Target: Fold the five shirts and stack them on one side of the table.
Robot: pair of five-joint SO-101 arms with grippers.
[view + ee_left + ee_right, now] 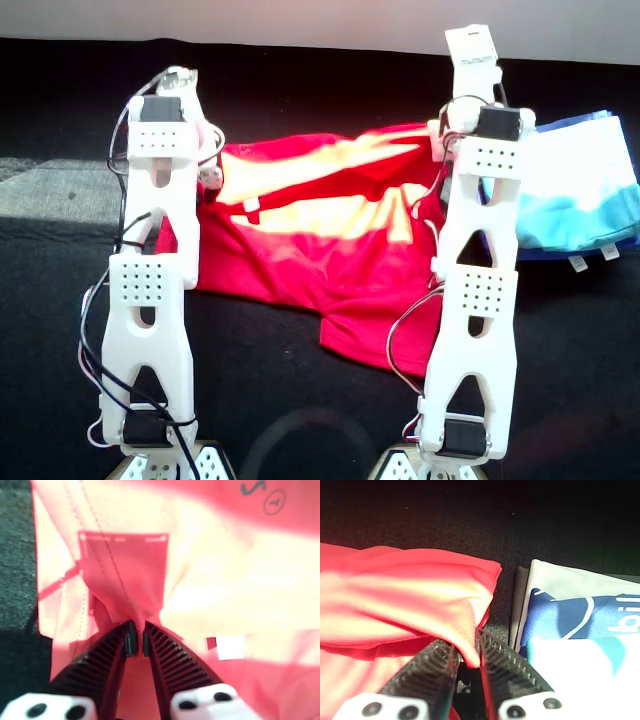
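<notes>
While one red shirt [320, 240] lies rumpled between the two arms [150, 290], the left gripper [135, 640] is clamped on a fold of it. The right gripper [466, 652] is clamped on its edge, just beside one stack of folded shirts [580, 195]. Bare black table [290, 390] lies open on the shirt's near side.

Red shirt [330, 260], black table [260, 350], white-and-turquoise stack [580, 190] (some blue too).
</notes>
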